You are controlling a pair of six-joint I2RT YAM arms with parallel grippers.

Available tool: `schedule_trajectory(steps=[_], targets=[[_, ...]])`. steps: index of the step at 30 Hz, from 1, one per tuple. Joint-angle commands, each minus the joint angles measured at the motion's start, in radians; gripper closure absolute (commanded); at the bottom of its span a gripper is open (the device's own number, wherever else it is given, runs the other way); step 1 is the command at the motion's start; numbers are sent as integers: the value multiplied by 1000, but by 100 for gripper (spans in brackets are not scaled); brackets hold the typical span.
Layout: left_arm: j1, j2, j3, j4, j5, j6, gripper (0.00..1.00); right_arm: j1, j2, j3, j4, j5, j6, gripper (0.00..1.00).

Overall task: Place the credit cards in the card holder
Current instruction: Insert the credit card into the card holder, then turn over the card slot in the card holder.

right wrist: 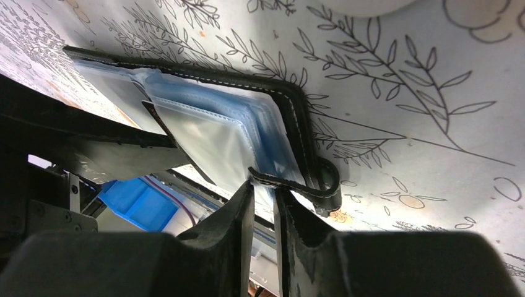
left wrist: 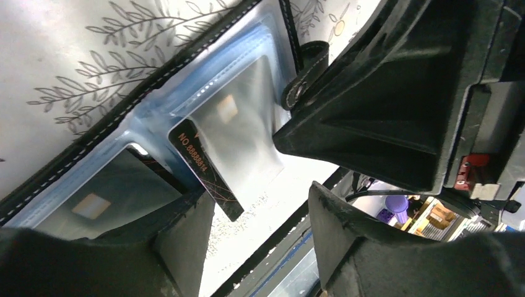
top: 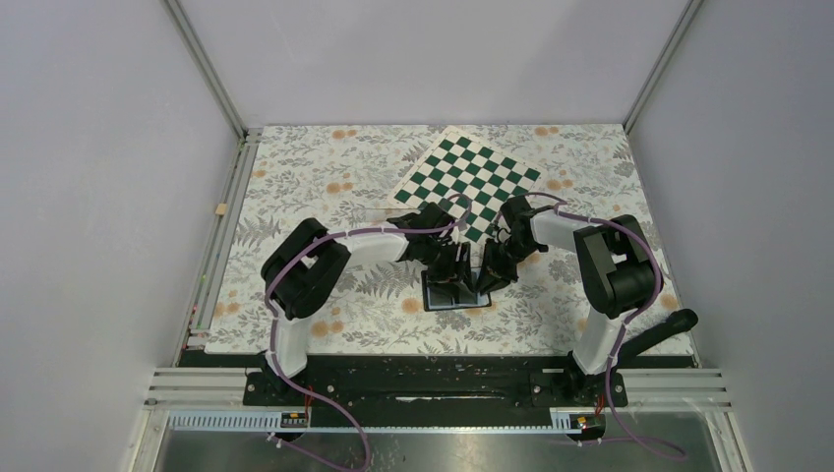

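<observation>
Overhead from behind, wrist views close, sharing card holder (right wrist: 213,133)

Black leather-like cover on card holder (right wrist: 291,105), soft sheen, pale stitching along edge; inner sleeves clear glossy plastic, bluish, wrinkled. Smooth glossy black plastic for credit card (left wrist: 207,176), orange print. Matt black plastic, faintly grainy, on left tool (left wrist: 251,198) and right tool (right wrist: 263,198). Matt, smooth floral-printed covering over surface (right wrist: 402,93). Matt green-and-white finish on checkered board (top: 472,177).

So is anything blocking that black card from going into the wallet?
Nothing visible. The credit card sits partway among the clear sleeves of the card holder; the right gripper pinches by the snap tab, off to one side.
</observation>
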Motion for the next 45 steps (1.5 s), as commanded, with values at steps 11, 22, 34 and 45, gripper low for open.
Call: schedule_trajectory(steps=[11,22,34,45], targets=[[-40,-41,98,-180,-122,178,31,-1,-68,38,-39,6,-15,52],[-22,-262,-41,-187,-227,203,14,15,-165,81,-153,100,-59,35],[145,-362,-264,-16,-69,119,27,215,-21,269,-135,53,-9,64],[211,-280,-282,91,22,63,45,261,159,387,-128,61,18,93]])
